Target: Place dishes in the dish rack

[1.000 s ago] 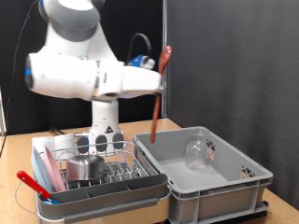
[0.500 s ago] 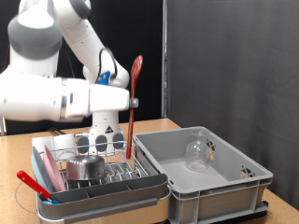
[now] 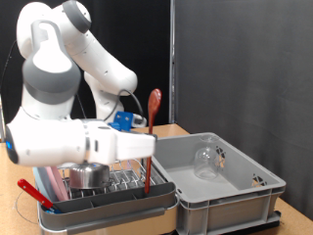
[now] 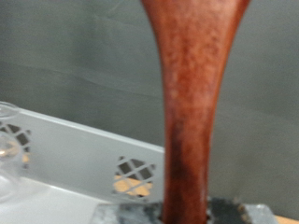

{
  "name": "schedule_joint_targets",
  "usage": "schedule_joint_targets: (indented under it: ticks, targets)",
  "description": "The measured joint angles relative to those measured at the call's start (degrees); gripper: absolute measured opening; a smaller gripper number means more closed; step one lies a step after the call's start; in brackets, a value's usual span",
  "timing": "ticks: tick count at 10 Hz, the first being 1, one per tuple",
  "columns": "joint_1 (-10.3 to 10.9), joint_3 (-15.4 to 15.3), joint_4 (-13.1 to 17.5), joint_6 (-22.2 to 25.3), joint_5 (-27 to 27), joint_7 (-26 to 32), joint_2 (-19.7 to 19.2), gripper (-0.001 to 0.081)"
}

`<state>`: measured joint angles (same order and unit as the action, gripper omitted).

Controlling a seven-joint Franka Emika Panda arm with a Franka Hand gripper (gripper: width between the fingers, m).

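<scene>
a wooden spoon, apparently held upright in the fingers, has been carried from above the grey crate to over the dish rack, where the steel bowl sits, while the glass lies in the crate.

Wooden spoon reddish-brown, speckled grain. Arm white, blue patch. Crate plain grey. Glass clear. Bowl shiny steel. Backdrop black.
</scene>
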<state>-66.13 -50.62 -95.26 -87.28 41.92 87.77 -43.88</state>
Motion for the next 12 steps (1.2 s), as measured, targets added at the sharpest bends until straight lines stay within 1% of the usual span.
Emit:
schedule_joint_targets:
  ticks: [2, 3, 4, 6, 9, 12]
  targets:
    - [1.8, 0.8, -0.8, 0.4, -2.7, -2.6, -0.4, 0.0075]
    - [2.2, 1.1, -1.5, 0.0, -3.5, -3.4, -0.4, 0.0075]
    - [2.4, 1.1, -2.2, -1.1, -3.6, -2.2, -0.4, 0.0075]
    - [2.7, 1.3, -3.1, -3.3, -3.7, -2.7, -0.5, 0.0075]
    - [3.5, 2.1, -3.2, -5.2, -5.5, -2.7, -0.6, 0.0075]
    - [4.0, 3.1, -1.8, -6.1, -9.8, -1.7, -1.1, 0.0075]
